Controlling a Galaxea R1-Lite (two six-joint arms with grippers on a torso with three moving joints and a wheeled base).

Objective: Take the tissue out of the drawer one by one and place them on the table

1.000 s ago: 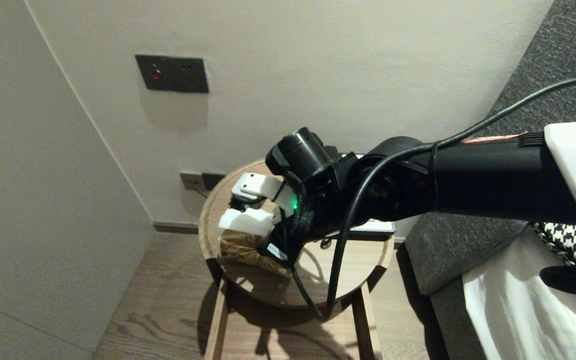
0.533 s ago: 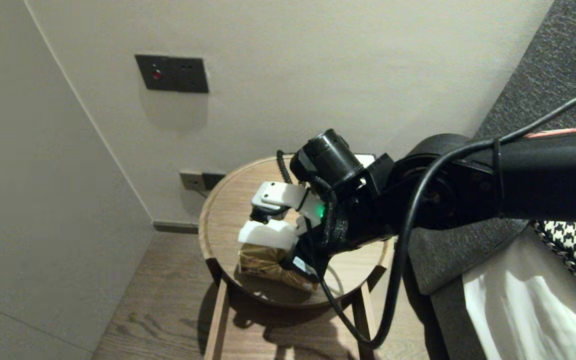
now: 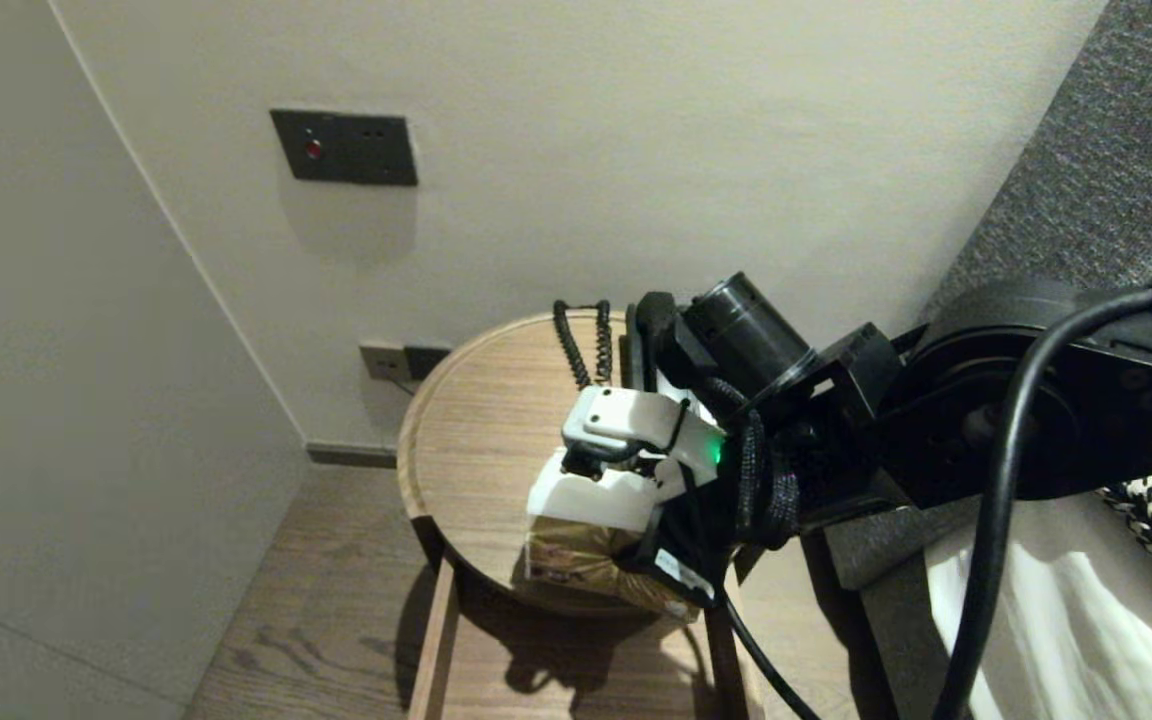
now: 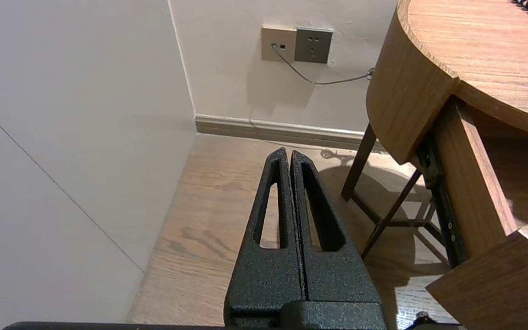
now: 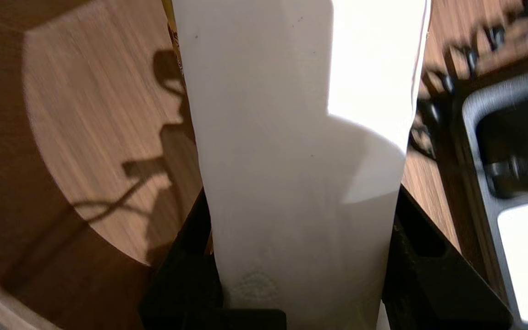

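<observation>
Gold foil shows on the one packet point(image 3: 586, 570) gripped in my right claw point(image 3: 561, 465), whose jaws stand about half open around it, at the near rim of the one round wooden table point(image 3: 476, 420). My left claw point(image 4: 289, 156) hangs parked low beside that table, fingers pressed together. Behind the packet lies one telephone point(image 3: 641, 345) with one coiled cord point(image 3: 581, 340). Farther back on the wall are two wall sockets point(image 4: 297, 44) and one switch panel point(image 3: 343, 148).

A hotel-style bedroom: a round wooden bedside table point(image 3: 456, 420) carries a corded telephone point(image 5: 516, 215). A grey upholstered headboard point(image 3: 1086, 170) and white bedding point(image 3: 1036, 620) are just beside it, and a wall switch panel point(image 3: 343, 148) is above it.
</observation>
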